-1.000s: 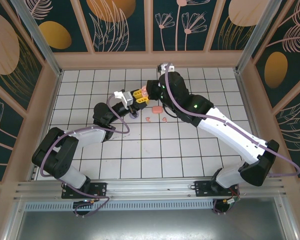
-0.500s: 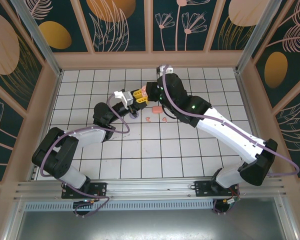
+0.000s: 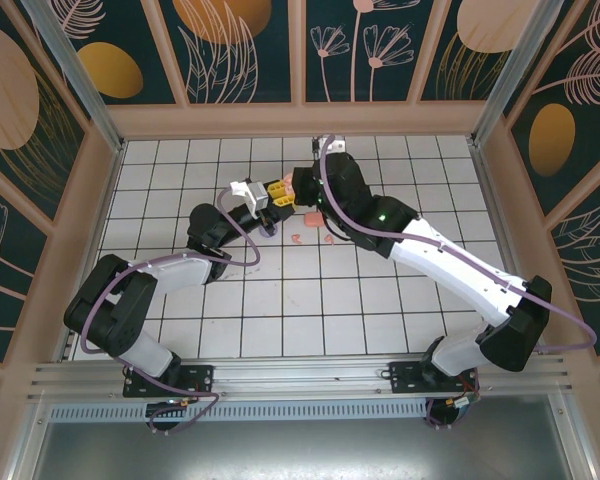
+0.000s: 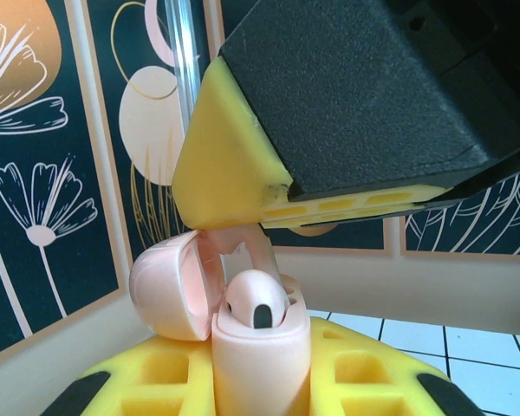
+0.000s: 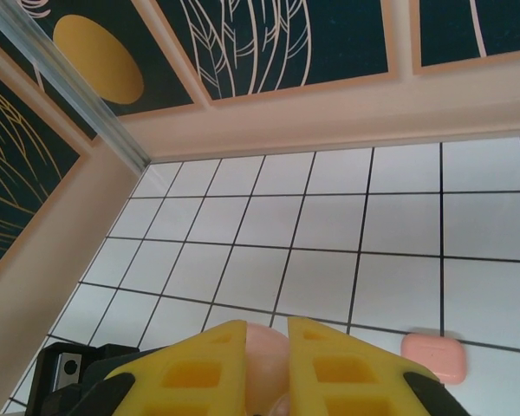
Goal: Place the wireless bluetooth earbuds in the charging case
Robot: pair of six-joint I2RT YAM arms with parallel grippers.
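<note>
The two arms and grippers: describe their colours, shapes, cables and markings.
The left arm and right arm have white link shells, black joints and a purple cable looping along each; the right one shows a small green light. The left gripper and right gripper have yellow fingers with rectangular pockets, on black bodies.
</note>
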